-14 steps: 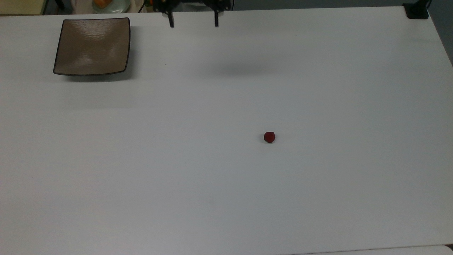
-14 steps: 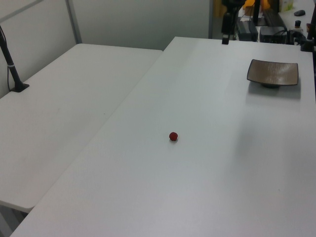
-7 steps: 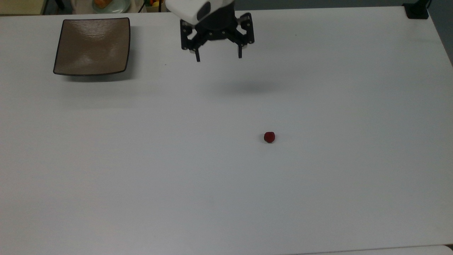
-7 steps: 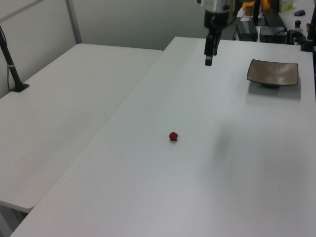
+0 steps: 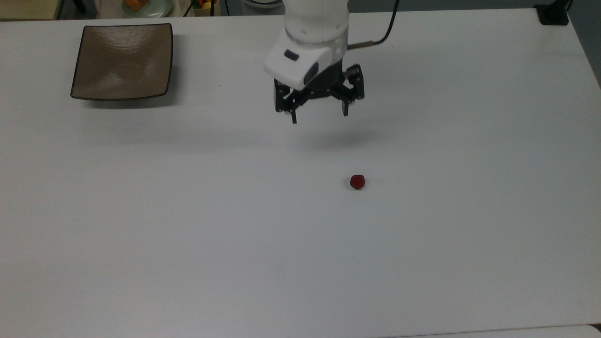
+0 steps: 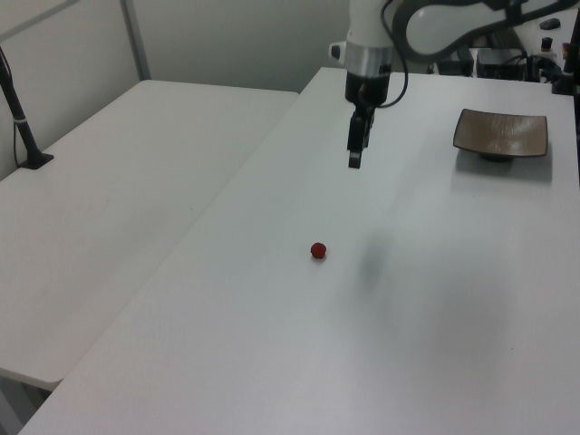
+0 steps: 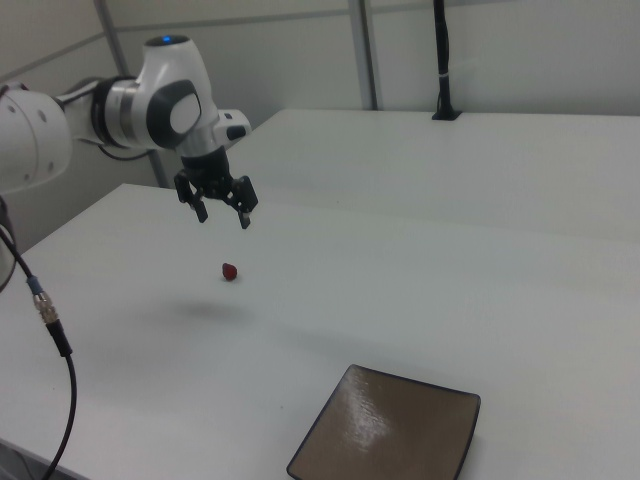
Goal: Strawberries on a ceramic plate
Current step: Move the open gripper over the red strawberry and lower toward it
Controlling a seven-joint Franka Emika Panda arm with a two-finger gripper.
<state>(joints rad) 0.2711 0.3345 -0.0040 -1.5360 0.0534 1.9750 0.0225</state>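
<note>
Stage: approach; nothing picked up, pick and place both remain
Gripper: gripper hangs in the air above the counter, jaws spread wide, holding nothing; in the left view it is seen edge-on, in the right view both fingers point down and stand clearly apart
Strawberries: the strawberries amount to one small lump resting on the bare counter, below and toward the top view's right of the gripper, not touching it; also seen in the left view and the right view
Ceramic plate: the ceramic plate sits at the top view's upper left corner, well apart from both berry and gripper; nothing lies on it; in the left view it is at the far right, in the right view at the near edge
Done so far: judged as none of the task proper; berry not on plate
Left to do: descend over berry, close on it, carry across, release on plate
Berry, material and shape: dark red, roundish, matte; looks soft, so a light pinch seems wise
Plate, material and shape: square, glossy brown-taupe glaze, thin dark rim, edges slightly upturned, highlights across the middle
Counter surface: flat, white, matte; faint gripper shadow on it
Arm: white casing, black fingers, dark cable trailing behind
</note>
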